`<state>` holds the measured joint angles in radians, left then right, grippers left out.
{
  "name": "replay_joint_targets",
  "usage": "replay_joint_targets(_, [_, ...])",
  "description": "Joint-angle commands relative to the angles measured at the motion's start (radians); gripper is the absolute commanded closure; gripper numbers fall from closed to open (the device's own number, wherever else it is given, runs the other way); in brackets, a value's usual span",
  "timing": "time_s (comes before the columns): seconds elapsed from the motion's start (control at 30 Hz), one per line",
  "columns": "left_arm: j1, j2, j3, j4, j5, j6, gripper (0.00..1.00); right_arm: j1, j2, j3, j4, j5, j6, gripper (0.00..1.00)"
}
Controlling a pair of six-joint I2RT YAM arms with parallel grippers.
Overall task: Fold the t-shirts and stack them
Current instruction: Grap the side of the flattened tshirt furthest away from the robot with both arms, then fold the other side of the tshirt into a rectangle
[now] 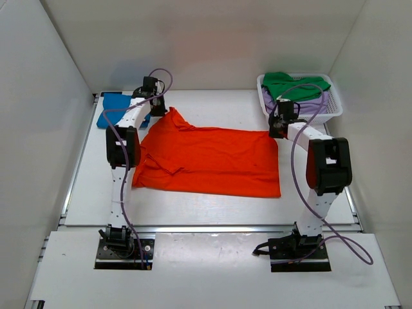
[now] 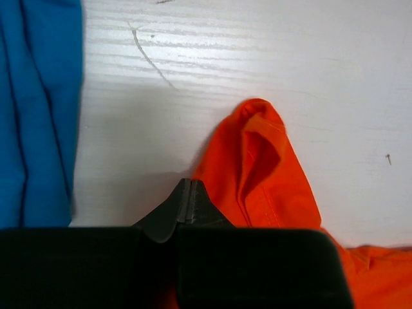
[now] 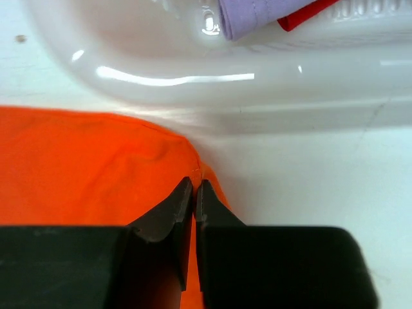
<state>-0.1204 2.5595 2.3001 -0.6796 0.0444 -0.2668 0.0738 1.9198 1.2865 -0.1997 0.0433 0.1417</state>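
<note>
The tabletop (image 1: 212, 209) carries the orange shirt (image 1: 212, 161) spread at its middle, with bare room in front and along the far edge. The basket (image 1: 335, 112) sits in the far right corner and the blue shirt (image 1: 114, 109) lies far left. The green shirt (image 1: 293, 84) tops the lavender shirt (image 1: 317, 106) in the basket. The wrist views show the grips. The left gripper (image 2: 191, 193) has its jaws closed on the orange shirt's raised far-left fold. The right gripper (image 3: 195, 193) pinches its far-right corner, just beside the basket wall.
</note>
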Motion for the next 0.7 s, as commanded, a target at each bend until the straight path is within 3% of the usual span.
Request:
replay_joint_targets(0.0, [0.013,-0.179,-0.068,0.020,0.032,0.031,1.00,0.006,-0.120,-0.033,0.040,-0.016,-0.016,1.00])
replay_joint_targets(0.23, [0.011,-0.422,-0.382,0.097,0.003,0.070,1.00,-0.014,-0.261,-0.165,0.052,-0.152,-0.037,1.00])
replay_joint_targets(0.67, [0.033,-0.789,-0.913,0.212,-0.018,0.094,1.00,-0.054,-0.424,-0.384,0.066,-0.260,-0.050,0.99])
